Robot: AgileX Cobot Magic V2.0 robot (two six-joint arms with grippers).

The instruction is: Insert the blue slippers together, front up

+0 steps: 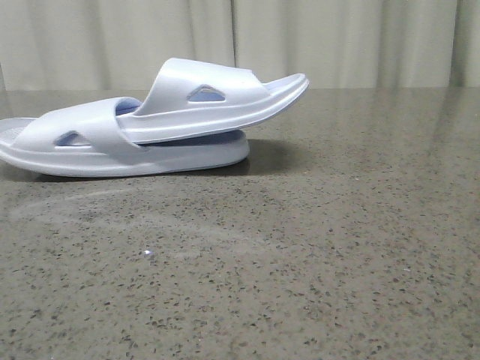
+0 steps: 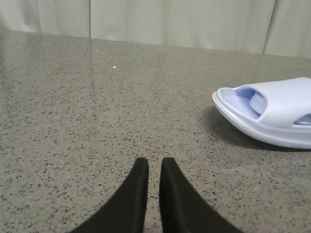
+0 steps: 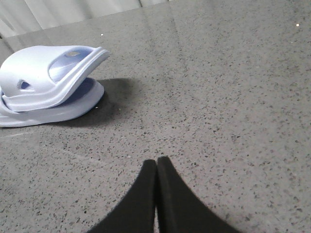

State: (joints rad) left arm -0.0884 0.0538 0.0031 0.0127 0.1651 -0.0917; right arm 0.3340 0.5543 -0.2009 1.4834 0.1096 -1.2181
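Blue slippers (image 1: 150, 124) nested on the table (image 1: 315, 255).
We see both grippers, left (image 2: 154, 165) and right (image 3: 156, 165), clenched empty, well apart from them.

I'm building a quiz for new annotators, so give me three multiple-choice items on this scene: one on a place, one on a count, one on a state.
1. Where does the upper slipper sit?
A. Tucked under the lower slipper's strap, its free end raised
B. Flat on the table beside the other
C. Held in a tool

2. How many slippers are on the table?
A. One
B. Two
C. Three

3. What state is the right tool in?
A. Shut on a slipper
B. Wide open
C. Shut and empty

Answers:
1. A: the front view shows one end under the lower slipper's strap and the other end lifted off it.
2. B: only the nested pale blue pair appears.
3. C: the right wrist view shows its fingertips touching over bare table, away from the slippers. The left tool is also empty, with a narrow gap between its fingertips.
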